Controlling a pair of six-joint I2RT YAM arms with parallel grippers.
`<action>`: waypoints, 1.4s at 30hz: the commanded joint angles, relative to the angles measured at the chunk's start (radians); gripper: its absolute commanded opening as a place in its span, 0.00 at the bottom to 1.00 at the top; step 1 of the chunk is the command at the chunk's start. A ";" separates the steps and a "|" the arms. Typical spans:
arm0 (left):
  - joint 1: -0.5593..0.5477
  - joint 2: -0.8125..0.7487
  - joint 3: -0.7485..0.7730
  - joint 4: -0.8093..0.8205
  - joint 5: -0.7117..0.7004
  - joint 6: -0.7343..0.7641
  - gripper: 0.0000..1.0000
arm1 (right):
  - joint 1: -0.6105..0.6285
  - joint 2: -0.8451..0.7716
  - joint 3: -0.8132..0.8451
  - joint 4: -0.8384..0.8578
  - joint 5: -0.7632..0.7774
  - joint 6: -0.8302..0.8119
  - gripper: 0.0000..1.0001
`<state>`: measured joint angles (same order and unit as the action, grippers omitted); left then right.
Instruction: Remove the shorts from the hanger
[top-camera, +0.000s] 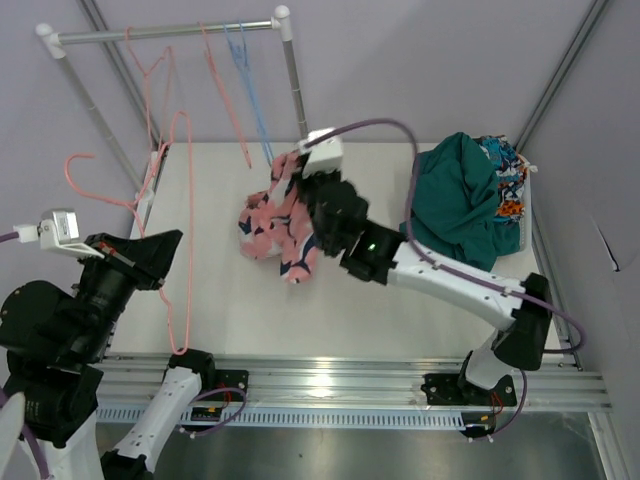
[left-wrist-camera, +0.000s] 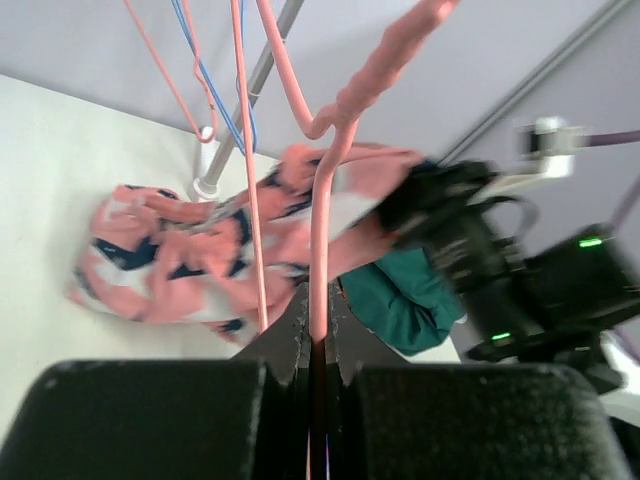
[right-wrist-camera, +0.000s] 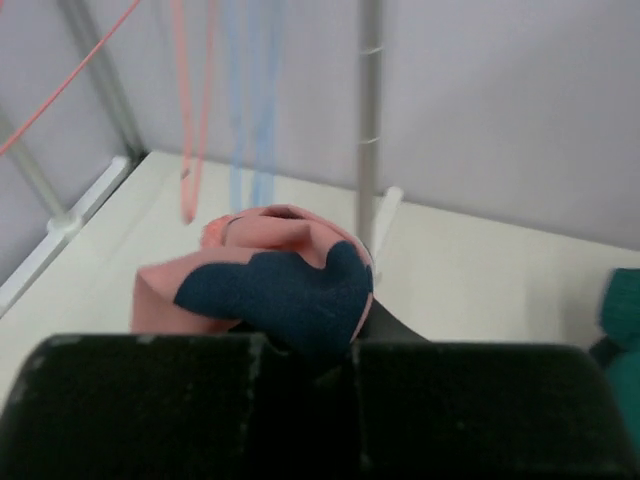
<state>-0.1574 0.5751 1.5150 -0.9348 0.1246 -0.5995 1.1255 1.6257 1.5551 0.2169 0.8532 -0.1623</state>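
Observation:
The pink shorts (top-camera: 272, 226) with navy and white print hang bunched above the table's middle. My right gripper (top-camera: 300, 187) is shut on their upper edge, and in the right wrist view pink and navy cloth (right-wrist-camera: 275, 285) fills the closed right gripper (right-wrist-camera: 320, 350). My left gripper (top-camera: 172, 242) is at the left, shut on the wire of a pink hanger (top-camera: 186, 300). In the left wrist view that hanger wire (left-wrist-camera: 320, 270) runs straight up out of the closed left gripper (left-wrist-camera: 320, 335), in front of the shorts (left-wrist-camera: 165, 270). From above, hanger and shorts look apart.
A clothes rail (top-camera: 170, 33) at the back carries pink and blue hangers (top-camera: 245, 70). A heap of teal shorts (top-camera: 460, 200) and printed ones (top-camera: 508, 180) lies at the table's right edge. The rail's upright post (right-wrist-camera: 369, 120) stands just behind the held shorts.

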 joint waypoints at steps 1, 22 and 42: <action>-0.010 0.054 -0.007 0.054 -0.030 0.033 0.00 | -0.163 -0.113 0.167 0.023 0.004 -0.049 0.00; -0.010 0.069 -0.136 0.142 -0.075 0.132 0.00 | -0.906 0.139 0.543 -0.045 -0.177 0.038 0.00; -0.010 0.383 0.201 0.090 -0.270 0.262 0.00 | -1.087 -0.110 -0.608 -0.168 -0.397 0.701 0.33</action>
<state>-0.1616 0.8795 1.6360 -0.8551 -0.1070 -0.3992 0.0525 1.5497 1.0016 0.0807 0.6502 0.4412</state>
